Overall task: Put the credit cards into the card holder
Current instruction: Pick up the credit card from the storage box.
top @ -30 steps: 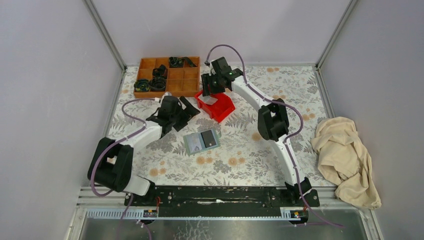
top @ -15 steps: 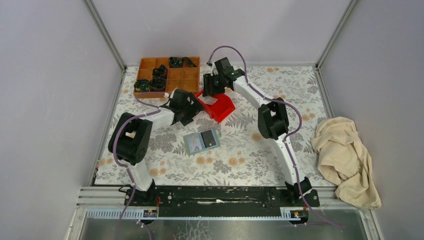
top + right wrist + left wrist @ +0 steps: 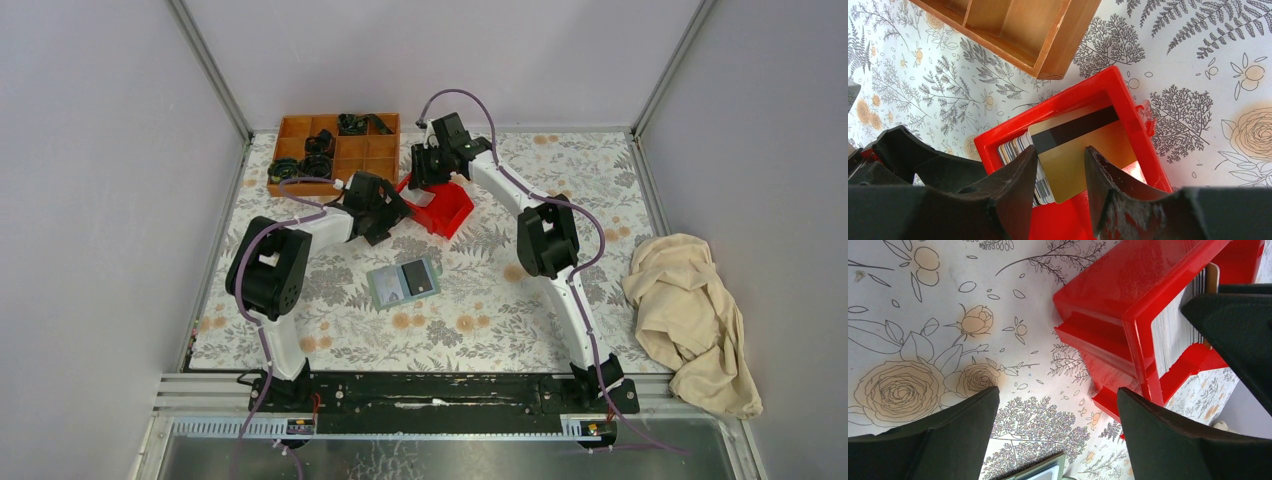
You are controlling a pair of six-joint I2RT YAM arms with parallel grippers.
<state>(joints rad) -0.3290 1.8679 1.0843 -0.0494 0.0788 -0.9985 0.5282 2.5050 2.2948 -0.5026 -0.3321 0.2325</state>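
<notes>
In the red bin (image 3: 1048,111), my half-spread right jaws straddle the yellow-tan card (image 3: 1065,170) at its top edge; it looks stiff, light and slick.

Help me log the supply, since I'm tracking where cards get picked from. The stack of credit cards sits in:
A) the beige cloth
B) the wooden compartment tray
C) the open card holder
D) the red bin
D: the right wrist view shows the credit cards standing in a row inside the red bin, a tan one with a black stripe at the front.
</notes>
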